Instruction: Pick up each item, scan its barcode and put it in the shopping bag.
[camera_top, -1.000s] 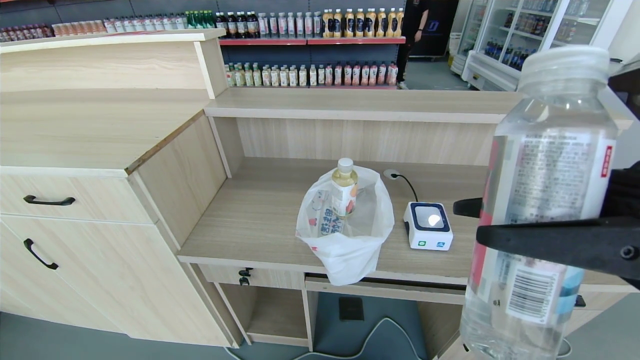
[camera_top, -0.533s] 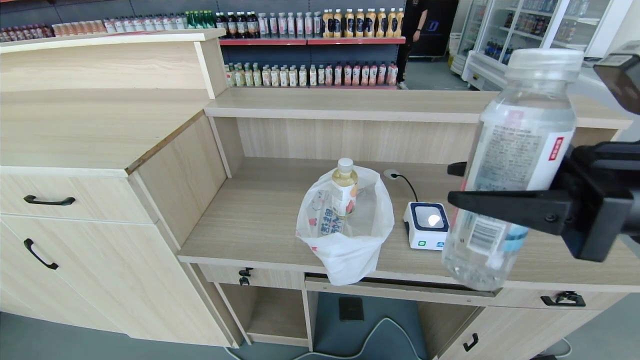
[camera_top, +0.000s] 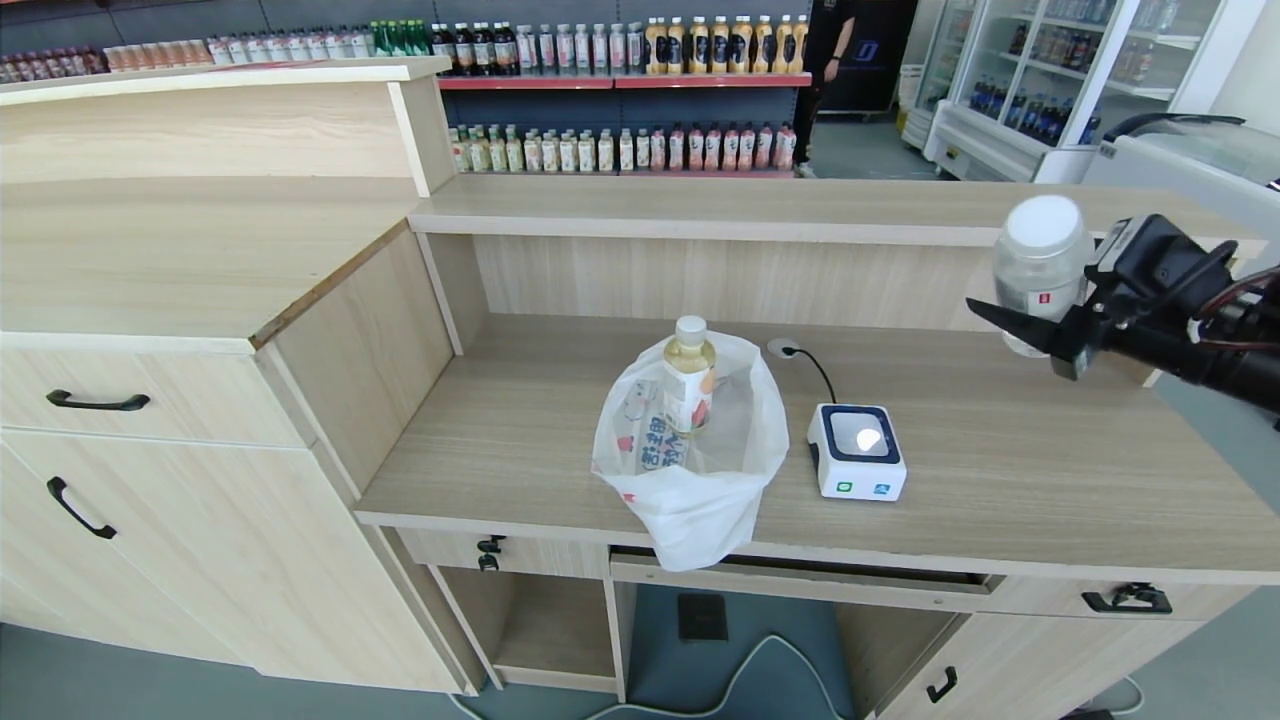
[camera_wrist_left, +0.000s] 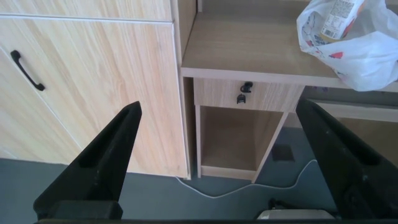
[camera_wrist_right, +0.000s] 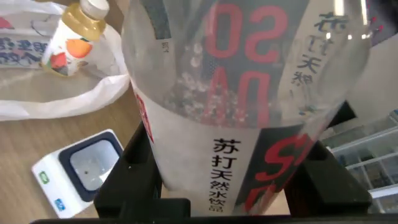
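Clear bottle (camera_top: 1038, 262) farther; drink (camera_top: 688, 385) in bag (camera_top: 700, 510)

The head camera sits up high. It looks forward and down at the wooden counter (camera_top: 1000, 480) from a little way back, with the shop shelves (camera_top: 620, 85) far behind. The left wrist camera is held above counter height in front of the counter and faces the cupboard (camera_wrist_left: 93, 81) and the counter's front edge. The right wrist camera is pressed up close to a water bottle (camera_wrist_right: 249, 93) and looks down past it. All three see the white bag (camera_top: 690, 450) — the head and right wrist cameras also share the scanner (camera_top: 857, 450).
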